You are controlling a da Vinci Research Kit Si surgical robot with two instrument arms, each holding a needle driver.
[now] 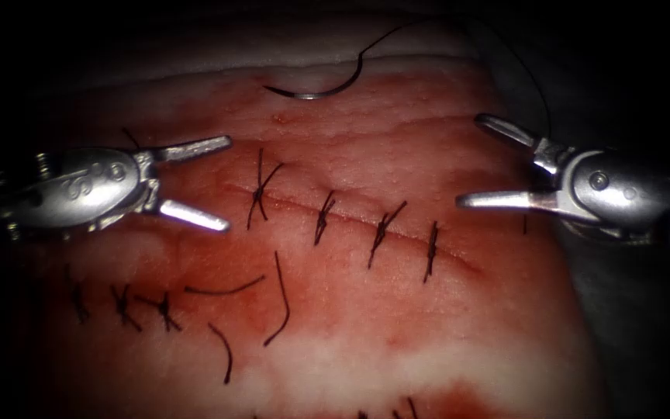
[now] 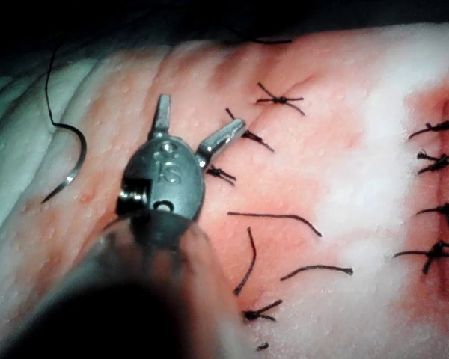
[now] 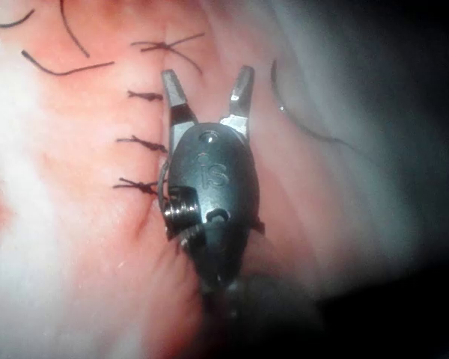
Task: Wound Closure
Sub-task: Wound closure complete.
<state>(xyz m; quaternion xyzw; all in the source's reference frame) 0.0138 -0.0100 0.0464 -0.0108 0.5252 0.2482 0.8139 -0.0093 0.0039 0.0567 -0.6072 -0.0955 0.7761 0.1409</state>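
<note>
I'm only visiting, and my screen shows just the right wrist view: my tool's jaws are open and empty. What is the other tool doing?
Observer: The left tool hangs left of the cut, jaws open, holding nothing.
Visitor: And that curved wire beside my tool?
Observer: That is the needle. It lies free on the tissue beyond the cut, not in it, and thread trails from its end.
Visitor: Are the stitches near my tool the only ones?
Observer: No, a second row of stitches sits nearer the endoscope, towards the left.
</note>
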